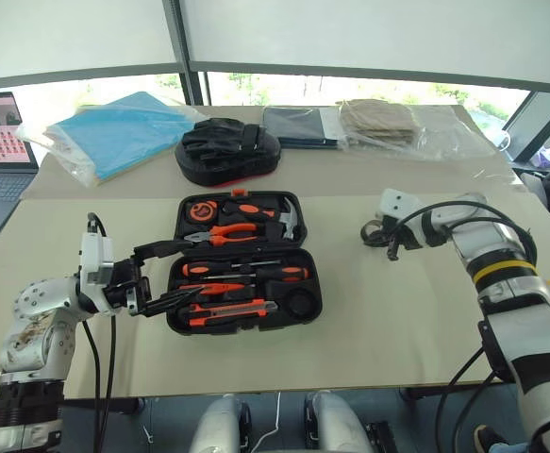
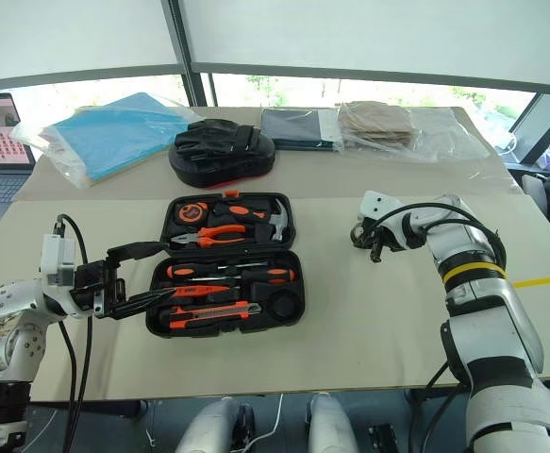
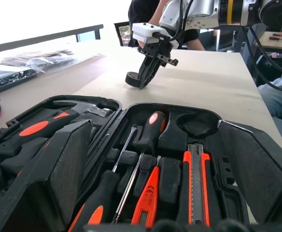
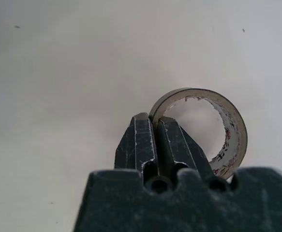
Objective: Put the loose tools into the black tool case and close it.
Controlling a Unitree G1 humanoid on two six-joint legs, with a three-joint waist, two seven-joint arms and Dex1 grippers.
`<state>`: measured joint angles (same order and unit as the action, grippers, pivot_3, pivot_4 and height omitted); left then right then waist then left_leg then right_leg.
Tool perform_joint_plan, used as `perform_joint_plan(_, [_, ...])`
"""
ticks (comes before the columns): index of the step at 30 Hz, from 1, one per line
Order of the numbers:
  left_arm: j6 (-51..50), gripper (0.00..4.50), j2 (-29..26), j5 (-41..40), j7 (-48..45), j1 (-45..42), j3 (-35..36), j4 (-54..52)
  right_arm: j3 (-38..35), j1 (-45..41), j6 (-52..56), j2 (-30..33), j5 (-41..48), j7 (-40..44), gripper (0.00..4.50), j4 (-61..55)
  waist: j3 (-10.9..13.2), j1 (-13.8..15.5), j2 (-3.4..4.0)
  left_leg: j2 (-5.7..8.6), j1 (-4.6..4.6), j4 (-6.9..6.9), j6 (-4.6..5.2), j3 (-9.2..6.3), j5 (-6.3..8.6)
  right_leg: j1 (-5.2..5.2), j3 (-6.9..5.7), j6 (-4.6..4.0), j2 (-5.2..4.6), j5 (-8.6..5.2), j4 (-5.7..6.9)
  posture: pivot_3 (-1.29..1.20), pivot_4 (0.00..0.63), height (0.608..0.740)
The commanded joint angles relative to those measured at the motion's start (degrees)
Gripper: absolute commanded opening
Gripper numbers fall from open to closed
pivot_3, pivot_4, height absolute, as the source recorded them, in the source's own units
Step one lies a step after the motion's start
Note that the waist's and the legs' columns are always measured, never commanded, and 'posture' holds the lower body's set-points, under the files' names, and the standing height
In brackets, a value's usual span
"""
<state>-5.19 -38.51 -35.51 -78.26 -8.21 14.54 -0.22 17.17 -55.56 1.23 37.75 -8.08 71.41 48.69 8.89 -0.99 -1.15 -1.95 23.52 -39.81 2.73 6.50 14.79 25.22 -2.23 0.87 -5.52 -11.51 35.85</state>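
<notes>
On the beige table (image 1: pixel 369 321), the black tool case (image 1: pixel 243 260) lies open with 2 screwdrivers (image 1: pixel 246 273), a small tester screwdriver (image 3: pixel 148 199) and a utility knife (image 1: pixel 232 310) already seated in its slots. Well to its right, the right gripper (image 3: pixel 144 83) is pinched onto the wall of the small tape roll (image 4: pixel 202 130). The left gripper (image 1: pixel 152 278) hangs spread beside the case's left edge. A firm pinch and a level carry to the round empty recess (image 1: pixel 302 303) would likely serve best.
</notes>
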Motion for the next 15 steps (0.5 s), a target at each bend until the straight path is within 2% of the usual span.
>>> perform_joint_plan(1, [1.0,4.5,-0.6,-0.1,-0.9,0.9,0.3,-0.5,-3.1,3.6,6.5,1.3,10.9,12.1,0.04,-21.5,0.0,0.0,0.01,-0.02,0.01,0.01,0.0,-0.02,0.0,0.02,-0.01,0.0,0.01,0.0,0.0,0.0,0.15,0.74])
perform_joint_plan(4, [1.8,4.5,-1.0,0.7,-1.6,1.8,0.2,-0.1,-2.8,8.4,20.0,0.9,17.9,13.5,0.04,-41.0,0.0,-0.1,0.01,-0.09,0.0,0.01,0.0,-0.02,0.01,0.02,-0.01,-0.01,0.02,0.01,0.04,0.0,0.15,0.74])
perform_joint_plan(8, [3.5,4.5,-1.0,1.7,-2.4,2.8,-0.1,-0.3,0.3,13.4,29.4,1.8,19.6,11.6,0.04,-56.1,0.0,0.4,0.01,-0.12,-0.02,-0.03,-0.02,-0.06,0.03,0.0,-0.06,-0.05,-0.03,0.03,0.05,0.0,0.15,0.74])
perform_joint_plan(11, [4.1,4.5,-0.7,1.5,-2.3,3.6,0.0,-1.9,3.6,16.3,33.4,1.7,18.4,8.8,0.04,-61.5,0.0,0.8,0.01,-0.04,-0.01,-0.08,0.0,-0.08,0.05,-0.01,-0.12,-0.05,-0.16,0.03,0.02,0.0,0.15,0.74])
perform_joint_plan(15, [6.0,4.5,-2.5,2.9,-4.6,5.8,-0.6,-2.3,6.7,17.4,35.6,2.5,17.0,7.2,0.04,-62.5,0.0,0.7,0.01,-0.02,-0.01,-0.1,0.0,-0.06,0.05,0.02,-0.12,-0.07,-0.19,0.03,0.02,0.0,0.15,0.74])
